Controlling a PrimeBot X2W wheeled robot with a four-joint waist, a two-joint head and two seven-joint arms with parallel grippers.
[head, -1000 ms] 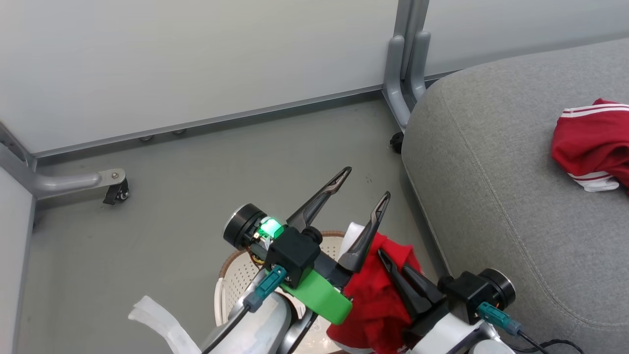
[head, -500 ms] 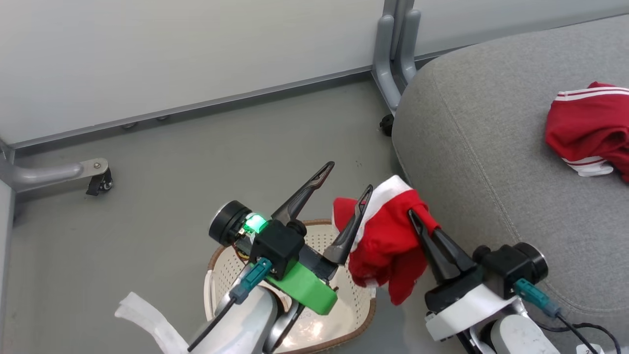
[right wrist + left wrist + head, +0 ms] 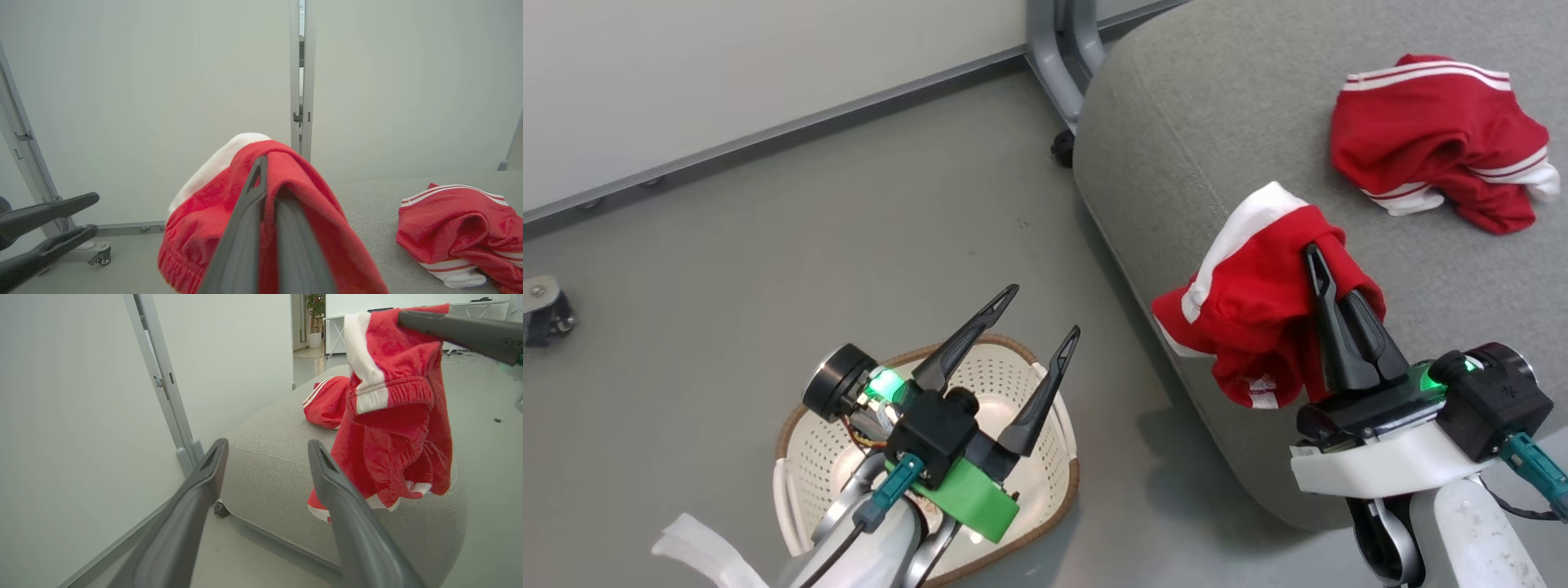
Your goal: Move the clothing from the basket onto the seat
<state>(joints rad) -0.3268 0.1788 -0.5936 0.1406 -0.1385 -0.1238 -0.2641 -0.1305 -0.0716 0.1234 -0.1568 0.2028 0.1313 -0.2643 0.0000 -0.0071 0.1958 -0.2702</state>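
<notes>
Head view: the right pincer (image 3: pixel 1312 255), fingers pressed together, pinches a red sports garment (image 3: pixel 1250 302) by a fold near its top. The cloth drapes down on both sides of the fingers, a broad white band running along one edge. Held this high, it hangs free over the near rounded edge of the grey seat (image 3: pixel 1176 122), which probably lets it clear the cushion rim before being lowered. Whether its hem touches the fabric cannot be told.

The left pincer (image 3: pixel 1044 309) is spread wide and holds nothing. It hovers above the cream perforated basket (image 3: pixel 1005 374) on the floor (image 3: pixel 768 245), likely parked there out of the carrying arm's way. Where the arm does not cover it, the basket's inside looks bare, so this may be the last piece.

A second red garment (image 3: pixel 1429 147), with thin white stripes and white ribbed trim, lies crumpled farther back on the seat, well apart from the held one; that leaves the near part free for setting down.

A small white mark sits near the held garment's hem, too small to read. No other lettering or label can be made out.
</notes>
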